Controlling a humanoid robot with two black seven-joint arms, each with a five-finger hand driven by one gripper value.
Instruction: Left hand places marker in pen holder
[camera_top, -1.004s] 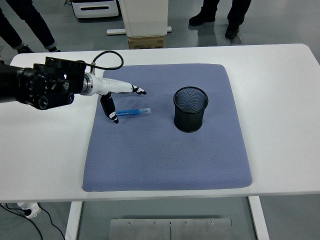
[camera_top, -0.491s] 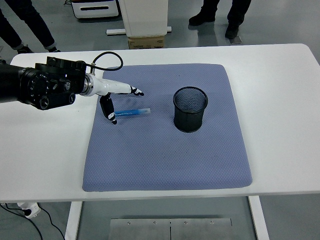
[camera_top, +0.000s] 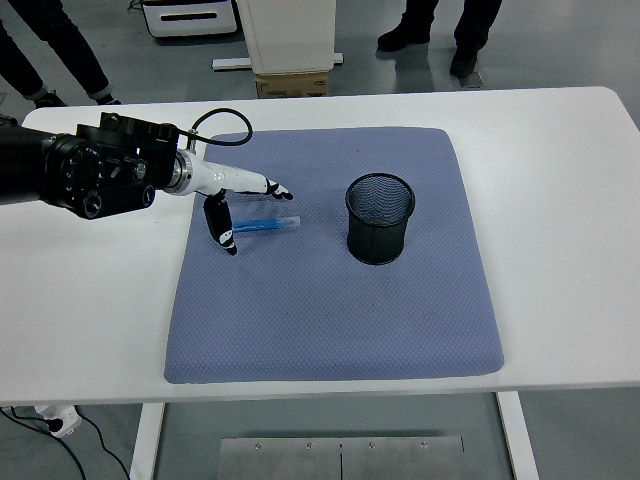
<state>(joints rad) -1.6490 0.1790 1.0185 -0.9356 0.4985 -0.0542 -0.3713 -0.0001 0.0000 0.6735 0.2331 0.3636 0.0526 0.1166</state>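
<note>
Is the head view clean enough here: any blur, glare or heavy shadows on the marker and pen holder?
Head view: sharp throughout, lighting even; the blue marker reads clearly on the grey-blue mat; the black mesh pen holder casts only a soft shadow; no glare on the white table; the left hand shows no motion blur.

left arm reaches in from the left edge — left hand (camera_top: 232, 200) low, fingers (camera_top: 222, 226) spread, empty.

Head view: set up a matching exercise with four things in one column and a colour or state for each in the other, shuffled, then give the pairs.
1. marker
2. pen holder
3. mat
4. left robot hand

A. black mesh, upright
B. fingers spread, holding nothing
C. blue, lying flat
D. grey-blue, spread on the table

Pairs: 1-C, 2-A, 3-D, 4-B
</note>
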